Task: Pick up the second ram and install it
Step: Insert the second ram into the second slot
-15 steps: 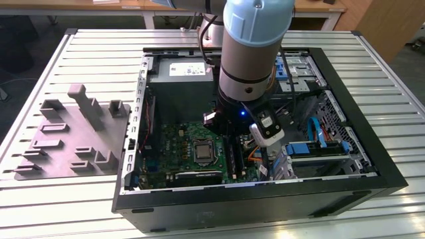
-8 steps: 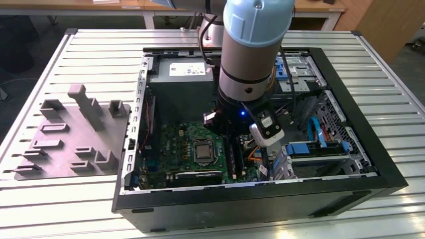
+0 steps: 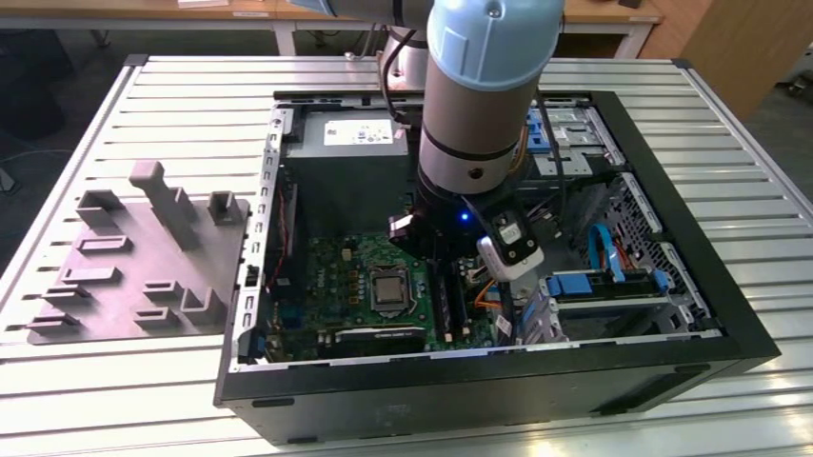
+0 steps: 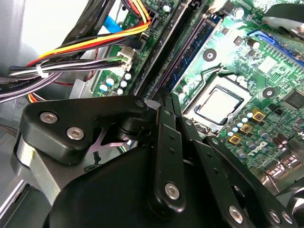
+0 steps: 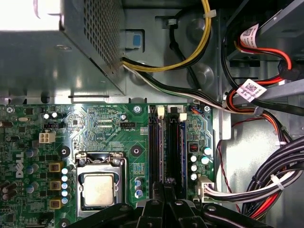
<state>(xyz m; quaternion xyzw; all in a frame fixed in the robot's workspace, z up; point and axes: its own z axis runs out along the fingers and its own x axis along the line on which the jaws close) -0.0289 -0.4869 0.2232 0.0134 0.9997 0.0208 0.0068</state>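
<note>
Holding my black gripper (image 5: 164,185) low over the memory slots inside the open black metal computer case (image 3: 483,390).

A long, thin, dark-blue circuit board strip, which I took for the second ram (image 5: 179,152), stood on edge between the long black plastic slot rails (image 5: 154,147), with its near end just beside my gripper. In the exterior view that spot lay at three o'clock from the square metal-lidded processor (image 3: 385,286). I could not tell whether I was clamped on the strip or loose. I judged it light, stiff and brittle, best taken by its bare long edge and never by the chips or contacts. I counted one blue strip for certain and one processor. At nine o'clock from the case stood one grey plastic holding tray (image 3: 128,257). The rails sat too close together to count.
</note>
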